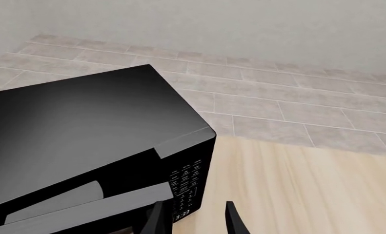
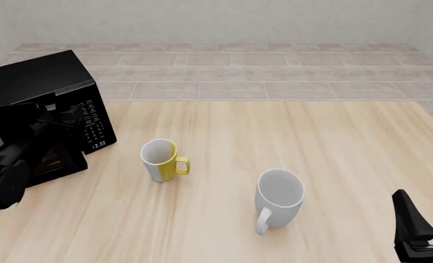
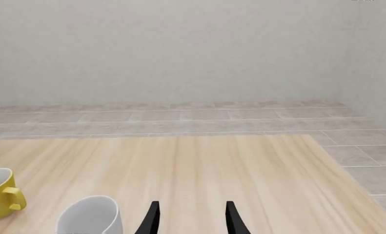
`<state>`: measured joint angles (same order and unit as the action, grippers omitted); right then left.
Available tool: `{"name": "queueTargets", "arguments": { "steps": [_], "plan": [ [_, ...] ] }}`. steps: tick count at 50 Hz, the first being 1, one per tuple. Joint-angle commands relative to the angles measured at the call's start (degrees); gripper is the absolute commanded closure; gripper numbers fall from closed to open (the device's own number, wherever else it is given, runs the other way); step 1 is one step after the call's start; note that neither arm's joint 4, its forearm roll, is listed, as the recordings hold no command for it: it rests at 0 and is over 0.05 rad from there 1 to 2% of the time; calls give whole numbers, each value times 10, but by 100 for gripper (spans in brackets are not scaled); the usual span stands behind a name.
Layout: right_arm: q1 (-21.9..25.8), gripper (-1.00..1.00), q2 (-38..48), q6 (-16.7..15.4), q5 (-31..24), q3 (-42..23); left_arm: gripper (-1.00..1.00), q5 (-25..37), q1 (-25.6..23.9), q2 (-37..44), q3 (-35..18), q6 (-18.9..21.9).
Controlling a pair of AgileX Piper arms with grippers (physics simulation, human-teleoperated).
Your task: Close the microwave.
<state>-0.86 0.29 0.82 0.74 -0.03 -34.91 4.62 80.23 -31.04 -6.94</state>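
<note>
though door edge unclear, microwave point(image 1: 82, 146) just before parted left gripper point(image 1: 196, 219).

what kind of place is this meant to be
Probably a simulated kitchen-style tabletop: a glossy black microwave with a keypad sits on a pale wooden table beside a yellow-and-white mug and a white mug, with grey tiled floor beyond.

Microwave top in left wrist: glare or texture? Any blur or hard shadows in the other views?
Left wrist view: broad soft grey sheen across the microwave top, a reflection rather than texture. Front view: sharp throughout, flat even light, only faint shadows under the yellow mug and white mug. Right wrist view: crisp, no glare on the table.
</note>
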Motion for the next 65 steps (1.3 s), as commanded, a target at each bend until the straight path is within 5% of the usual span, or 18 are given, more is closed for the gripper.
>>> {"name": "queueTargets", "arguments": {
  "steps": [1, 65],
  "plan": [
    [3, -100, 1, -3, 2, 0, -100, -2, 21, 76, -45, 7],
    [8, -100, 1, -3, -2, 0, -100, 69, 71, 163, -174, -26]
  ]
}}
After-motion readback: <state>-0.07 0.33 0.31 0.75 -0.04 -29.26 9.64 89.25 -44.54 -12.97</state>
